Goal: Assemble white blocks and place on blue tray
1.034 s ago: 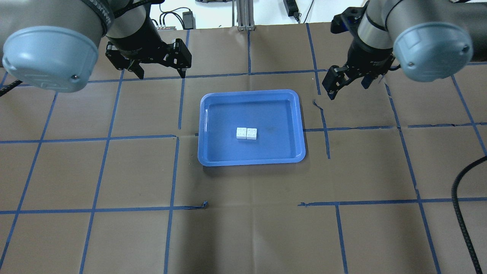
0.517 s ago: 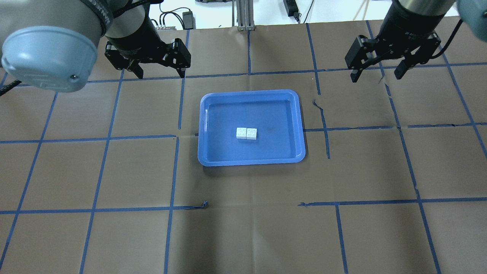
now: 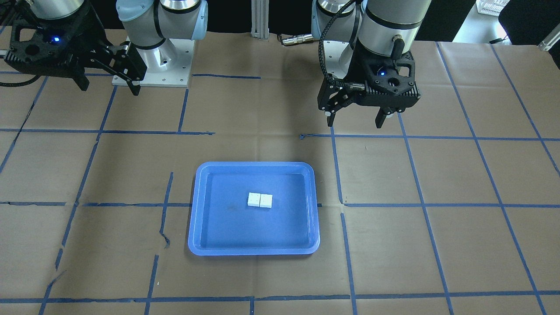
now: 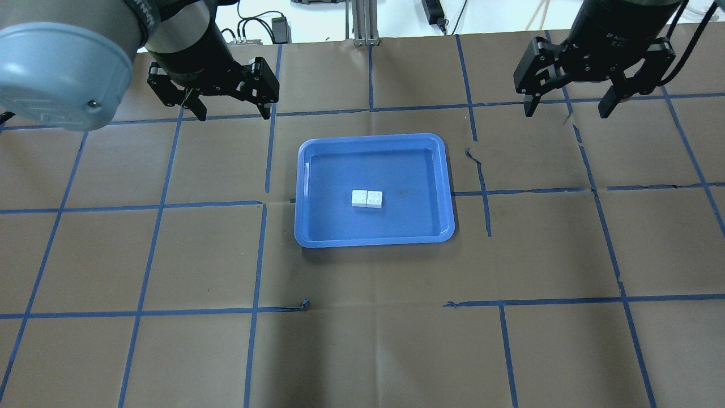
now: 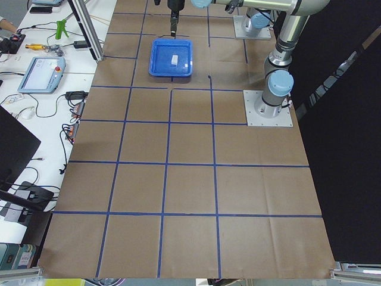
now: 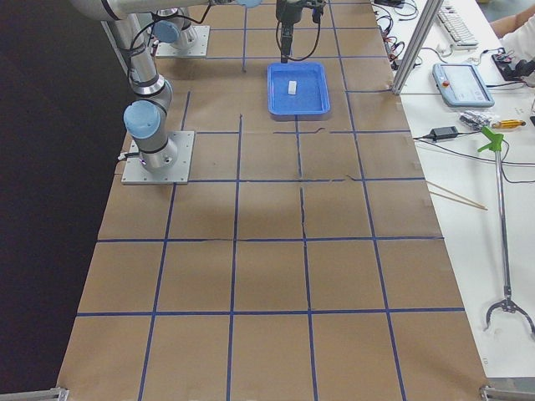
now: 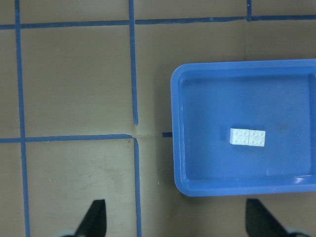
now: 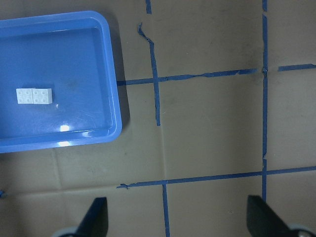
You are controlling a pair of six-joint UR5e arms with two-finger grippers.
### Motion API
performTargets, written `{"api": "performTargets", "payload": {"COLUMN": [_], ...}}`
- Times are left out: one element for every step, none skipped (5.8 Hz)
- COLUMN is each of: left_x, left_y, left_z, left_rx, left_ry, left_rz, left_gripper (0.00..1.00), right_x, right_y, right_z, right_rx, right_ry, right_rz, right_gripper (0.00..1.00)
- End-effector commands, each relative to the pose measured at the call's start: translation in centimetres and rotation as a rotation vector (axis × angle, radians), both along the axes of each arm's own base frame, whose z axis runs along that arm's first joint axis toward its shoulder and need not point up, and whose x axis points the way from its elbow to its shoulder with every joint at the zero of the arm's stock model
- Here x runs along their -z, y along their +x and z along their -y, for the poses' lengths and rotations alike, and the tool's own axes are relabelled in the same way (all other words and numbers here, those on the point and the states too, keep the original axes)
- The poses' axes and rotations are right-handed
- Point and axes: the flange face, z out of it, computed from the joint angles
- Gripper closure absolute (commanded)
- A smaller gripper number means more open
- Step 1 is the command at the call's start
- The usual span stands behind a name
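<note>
The two white blocks [image 4: 367,198] lie joined side by side, studs up, near the middle of the blue tray [image 4: 396,164]. They also show in the front view [image 3: 260,200] and in both wrist views [image 7: 247,137] [image 8: 33,96]. My left gripper [image 4: 233,116] is open and empty, hovering over the table behind the tray's left corner. My right gripper [image 4: 566,113] is open and empty, hovering behind and well right of the tray. In the front view the left gripper [image 3: 354,124] is on the right and the right gripper [image 3: 109,89] is at the far left.
The table is covered in brown paper with a blue tape grid. Torn, lifted tape [image 4: 474,158] lies right of the tray. The arm bases [image 3: 153,74] stand at the robot's edge of the table. A bench with tools runs along the table's long side, opposite the arm bases.
My right gripper has moved back and to the right, away from the tray, and turned square to the table. My left gripper has shifted slightly left. The blocks and tray have not moved.
</note>
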Motion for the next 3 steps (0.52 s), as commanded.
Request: {"api": "performTargets", "payload": {"left_x": [-0.55,-0.56,-0.65], "left_y": [1.10,1.19,1.19], "left_z": [-0.26,-0.30,-0.27], "left_rx": [-0.022,-0.023,-0.023], "left_ry": [0.009,0.009,0.006], "left_rz": [0.002,0.002,0.001], "left_gripper": [0.01,0.01,0.01], "right_x": [0.63,1.00,1.21], "right_y": [0.08,0.12,0.12], "right_z": [0.02,-0.02,-0.03], "right_rx": [0.000,0.000,-0.001], "right_ry": [0.012,0.020,0.023], "right_rz": [-0.005,-0.002,-0.002], "right_gripper": [0.00,0.00,0.00]}}
